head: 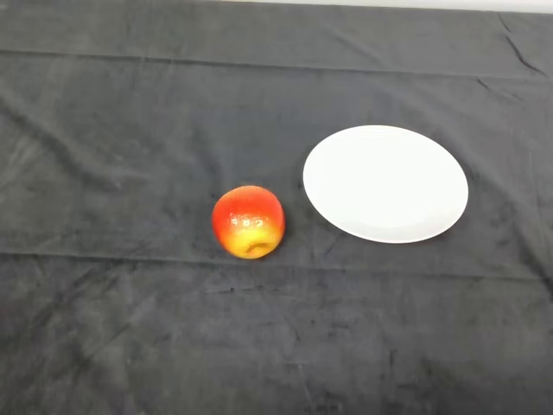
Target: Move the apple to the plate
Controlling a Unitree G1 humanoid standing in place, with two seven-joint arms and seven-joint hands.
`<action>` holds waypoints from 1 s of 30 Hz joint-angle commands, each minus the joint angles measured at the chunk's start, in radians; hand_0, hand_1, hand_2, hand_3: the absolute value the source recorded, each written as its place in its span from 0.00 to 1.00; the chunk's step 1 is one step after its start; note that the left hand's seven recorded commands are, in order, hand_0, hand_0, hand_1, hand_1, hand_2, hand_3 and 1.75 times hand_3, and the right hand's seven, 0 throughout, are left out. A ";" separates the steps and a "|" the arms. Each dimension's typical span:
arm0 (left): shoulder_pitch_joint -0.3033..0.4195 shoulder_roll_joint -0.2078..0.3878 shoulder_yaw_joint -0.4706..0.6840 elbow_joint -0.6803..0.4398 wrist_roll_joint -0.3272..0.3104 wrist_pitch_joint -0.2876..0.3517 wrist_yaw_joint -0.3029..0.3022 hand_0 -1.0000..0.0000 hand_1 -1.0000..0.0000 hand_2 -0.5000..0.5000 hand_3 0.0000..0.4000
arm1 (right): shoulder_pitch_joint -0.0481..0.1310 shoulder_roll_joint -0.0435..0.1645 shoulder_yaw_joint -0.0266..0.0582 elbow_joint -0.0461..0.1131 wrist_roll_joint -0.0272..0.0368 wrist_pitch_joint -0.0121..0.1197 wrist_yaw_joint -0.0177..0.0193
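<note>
A red and yellow apple (248,221) rests on the dark cloth near the middle of the head view. To its right and a little farther back lies a round white plate (385,183) with nothing on it. A narrow strip of cloth separates the apple from the plate's near-left rim.
The dark cloth (130,328) covers the whole table and has creases and a fold line running across below the apple. A pale strip of the table's far edge (389,4) shows along the top.
</note>
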 commanded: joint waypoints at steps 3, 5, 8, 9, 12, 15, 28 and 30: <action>-0.053 0.054 -0.012 0.041 0.023 -0.021 0.016 1.00 1.00 0.50 0.00 | -0.029 -0.022 -0.0167 0.028 -0.0014 0.003 0.0048; -0.055 0.053 -0.015 0.041 0.028 -0.026 0.023 1.00 1.00 0.50 0.00 | -0.029 -0.022 -0.0167 0.028 -0.0014 0.003 0.0048; -0.057 0.052 -0.020 0.039 0.038 -0.034 0.035 1.00 1.00 0.50 0.00 | -0.029 -0.022 -0.0167 0.029 -0.0015 0.003 0.0049; -0.058 0.052 -0.021 0.039 0.041 -0.037 0.039 1.00 1.00 0.50 0.00 | -0.029 -0.022 -0.0168 0.029 -0.0015 0.003 0.0049; -0.060 0.052 -0.026 0.038 0.050 -0.046 0.050 1.00 1.00 0.50 0.00 | -0.029 -0.022 -0.0168 0.029 -0.0015 0.003 0.0050; -0.063 0.049 -0.032 0.037 0.059 -0.054 0.059 1.00 1.00 0.50 0.00 | -0.029 -0.022 -0.0169 0.029 -0.0016 0.003 0.0051; -0.118 0.004 -0.089 0.037 0.102 -0.058 0.049 1.00 1.00 0.50 0.00 | -0.029 -0.022 -0.0171 0.029 -0.0018 0.003 0.0053; -0.127 -0.006 -0.101 0.034 0.108 -0.058 0.040 1.00 1.00 0.50 0.00 | -0.029 -0.022 -0.0171 0.029 -0.0018 0.003 0.0054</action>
